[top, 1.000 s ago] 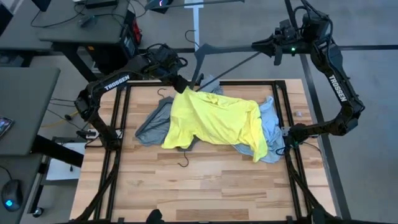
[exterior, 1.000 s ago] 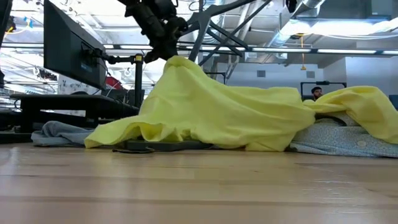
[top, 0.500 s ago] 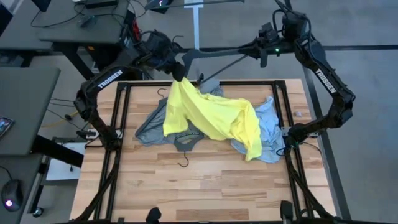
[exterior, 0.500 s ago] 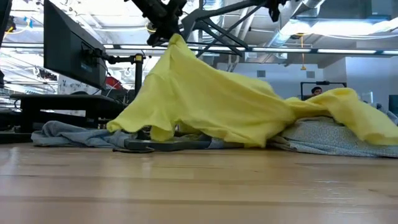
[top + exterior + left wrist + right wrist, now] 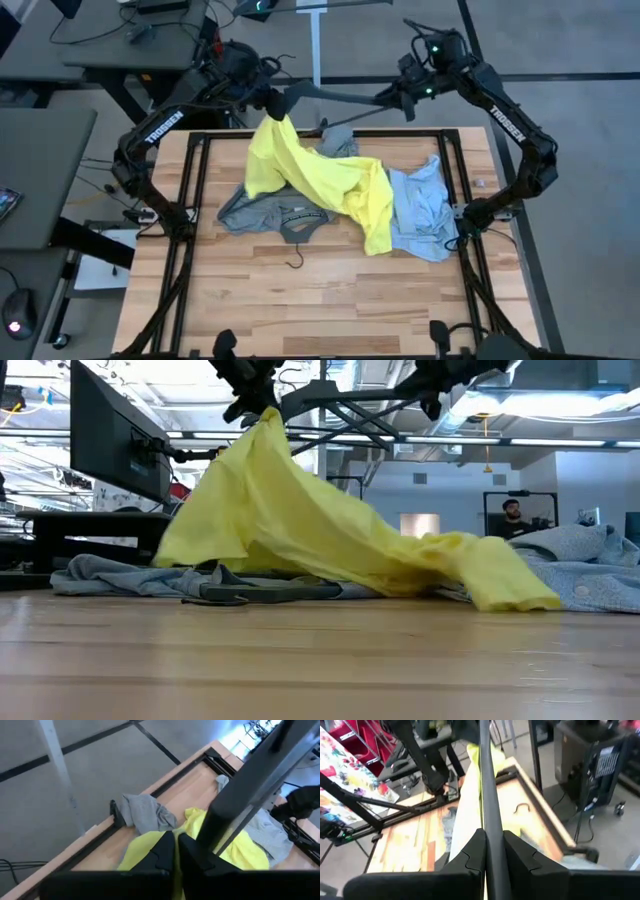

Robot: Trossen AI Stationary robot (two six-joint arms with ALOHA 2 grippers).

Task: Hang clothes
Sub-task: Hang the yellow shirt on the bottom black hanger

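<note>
The neon-yellow T-shirt is raised at one end and trails down to the table; it also shows in the low view. My left gripper is shut on its raised end above the table's far edge. My right gripper is shut on a black hanger held in the air, whose other end reaches the shirt's raised end. The grey T-shirt lies flat on the table under the yellow one. The light-blue shirt lies at the right. My left gripper pinches a bunch of the yellow T-shirt's raised end between its two fingers; which part of the shirt, I cannot tell. That end is lifted clear, and the cloth hangs slanting down, its lower end on the table. My right gripper pinches a straight bar of the hanger between its two fingers. The bar runs forward along the fingers toward the yellow shirt. The hanger is lifted clear of the table, roughly level.
A second black hanger lies on the grey T-shirt, and a hook shows on the bare wood nearer the front. A grey bunch of cloth lies by the far rail. A black frame borders the table.
My left gripper has gone up and toward the table's far left, pulling the yellow shirt's held end higher. The shirt has slid off the blue shirt and drawn into a narrower slanting strip. My right gripper has gone toward the left with the hanger.
</note>
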